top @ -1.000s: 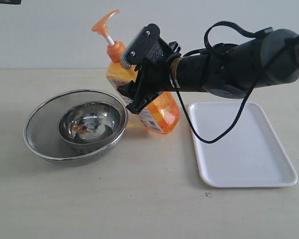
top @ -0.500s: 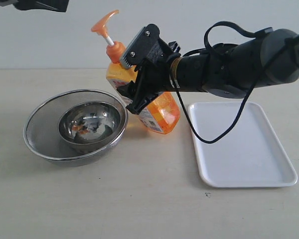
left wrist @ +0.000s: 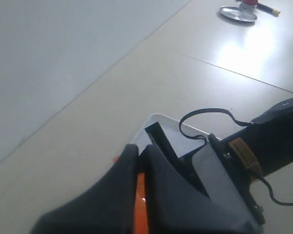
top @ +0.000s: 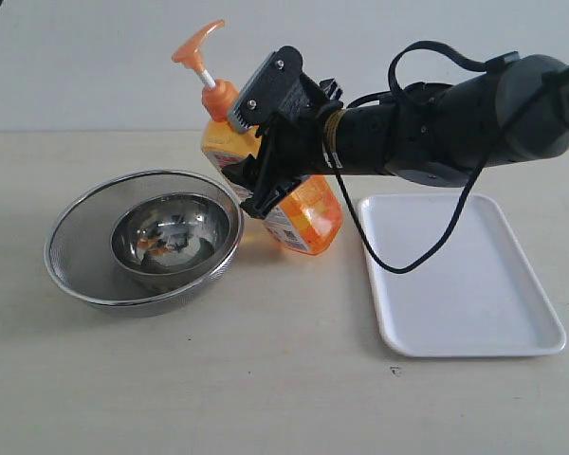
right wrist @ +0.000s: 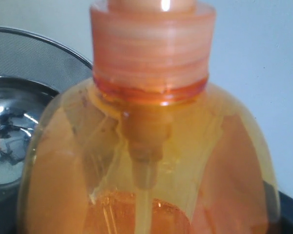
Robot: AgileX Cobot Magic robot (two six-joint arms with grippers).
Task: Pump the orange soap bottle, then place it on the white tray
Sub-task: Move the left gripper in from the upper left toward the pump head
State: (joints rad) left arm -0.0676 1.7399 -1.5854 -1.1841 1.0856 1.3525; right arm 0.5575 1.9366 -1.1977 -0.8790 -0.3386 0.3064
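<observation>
1 orange soap bottle, tilted, clamped in R tool; 1 white tray; L tool unclear.

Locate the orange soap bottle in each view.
Exterior: orange soap bottle tilted at centre, beside the white tray.
Left wrist: only an orange sliver at the bottom edge.
Right wrist: fills the picture, collar at top.
Landmark: white tray, exterior and left wrist.

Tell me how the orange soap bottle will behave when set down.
Tall and narrow, the orange soap bottle, tilted in the right gripper, could tip if released leaning. Its glossy plastic may slip. Liquid sits below the shoulder, so probably not very heavy.
</observation>
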